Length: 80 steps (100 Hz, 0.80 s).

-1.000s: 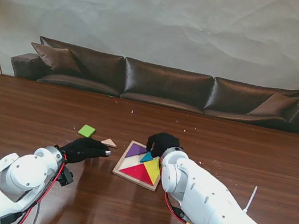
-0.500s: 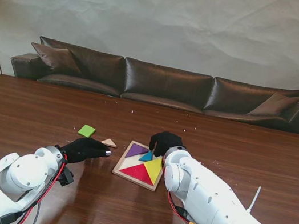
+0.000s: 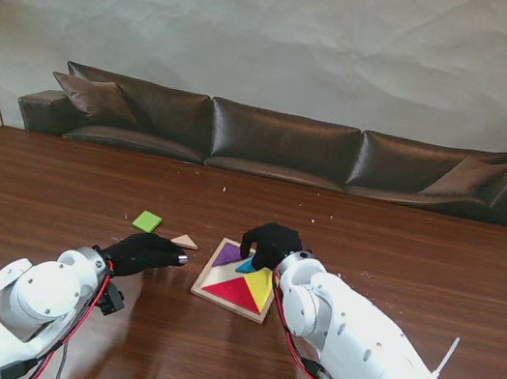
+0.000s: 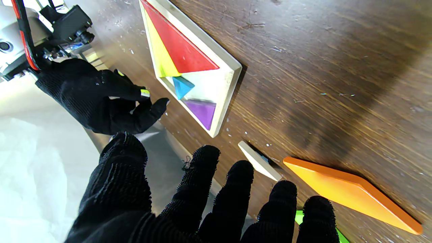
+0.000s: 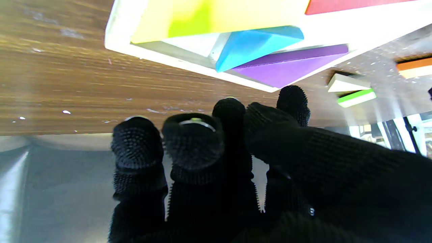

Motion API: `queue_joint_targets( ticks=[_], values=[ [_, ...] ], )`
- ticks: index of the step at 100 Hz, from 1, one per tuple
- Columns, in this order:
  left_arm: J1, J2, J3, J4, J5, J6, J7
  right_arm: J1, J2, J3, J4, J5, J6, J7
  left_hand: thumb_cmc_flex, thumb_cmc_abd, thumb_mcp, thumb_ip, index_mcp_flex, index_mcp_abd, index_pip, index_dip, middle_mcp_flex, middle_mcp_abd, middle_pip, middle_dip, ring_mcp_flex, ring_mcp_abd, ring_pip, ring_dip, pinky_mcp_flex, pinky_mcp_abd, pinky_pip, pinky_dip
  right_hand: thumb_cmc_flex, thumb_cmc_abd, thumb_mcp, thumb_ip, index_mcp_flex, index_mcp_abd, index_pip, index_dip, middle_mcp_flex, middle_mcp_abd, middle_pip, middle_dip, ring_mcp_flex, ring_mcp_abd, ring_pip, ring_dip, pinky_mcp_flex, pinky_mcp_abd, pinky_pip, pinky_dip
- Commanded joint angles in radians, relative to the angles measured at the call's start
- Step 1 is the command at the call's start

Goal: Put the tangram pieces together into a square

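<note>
A white square tray (image 3: 206, 284) holds a red triangle (image 3: 233, 292), a yellow triangle (image 3: 260, 287), a purple triangle (image 3: 229, 255) and a small blue triangle (image 3: 248, 267) that lies tilted (image 5: 253, 44). My right hand (image 3: 270, 242) hovers at the tray's far edge, fingers bent toward the blue piece, holding nothing. My left hand (image 3: 144, 251) rests left of the tray with spread fingers (image 4: 202, 189), empty. A cream triangle (image 3: 185, 240) and a green square (image 3: 147, 221) lie beyond it. An orange parallelogram (image 4: 351, 194) shows only in the wrist views.
The brown wooden table (image 3: 417, 267) stretches wide on both sides. A dark leather sofa (image 3: 281, 145) stands behind its far edge. Red cables hang from both forearms near me.
My right hand has shifted left and a little nearer, from the tray's far right corner to over its far edge by the blue triangle. The left hand stays put.
</note>
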Motion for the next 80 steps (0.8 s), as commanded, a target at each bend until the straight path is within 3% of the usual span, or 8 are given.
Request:
queue_joint_targets(
  ticks=[1, 35, 80],
  values=[
    [0.003, 0.0, -0.002, -0.005, 0.001, -0.003, -0.018, -0.021, 0.015, -0.002, -0.019, -0.014, -0.011, 0.022, -0.002, 0.048, -0.023, 0.016, 0.015, 0.002, 0.003, 0.008, 0.024, 0.002, 0.008, 0.008, 0.016, 0.005, 0.004, 0.006, 0.007, -0.013, 0.004, 0.005, -0.007, -0.008, 0.06, -0.018, -0.003, -0.029, -0.016, -0.014, 0.031, -0.025, 0.018, 0.027, 0.038, -0.017, 0.03, 0.014, 0.036, -0.002, 0.053, 0.003],
    [-0.008, 0.001, 0.003, 0.004, 0.001, -0.017, -0.022, -0.044, 0.048, -0.007, -0.057, -0.069, -0.048, 0.055, -0.003, 0.047, -0.023, 0.016, 0.014, 0.002, 0.003, 0.007, 0.024, 0.001, 0.008, 0.008, 0.015, 0.005, 0.004, 0.006, 0.007, -0.014, 0.005, 0.005, -0.021, 0.009, 0.047, -0.014, -0.089, -0.044, -0.075, -0.035, 0.003, -0.031, 0.0, 0.047, 0.037, -0.027, 0.031, 0.016, 0.03, -0.007, 0.05, 0.006],
    [-0.011, 0.0, 0.007, 0.004, -0.001, -0.014, -0.021, -0.018, 0.042, -0.059, -0.04, -0.086, -0.03, 0.062, -0.004, 0.047, -0.024, 0.016, 0.015, 0.001, 0.003, 0.008, 0.023, 0.002, 0.008, 0.008, 0.015, 0.003, 0.004, 0.006, 0.007, -0.014, 0.004, 0.005, -0.045, 0.03, 0.034, -0.011, -0.159, -0.049, -0.107, -0.04, -0.064, -0.025, -0.014, 0.056, 0.039, -0.045, 0.019, 0.01, 0.014, -0.03, 0.047, 0.01]
  ],
)
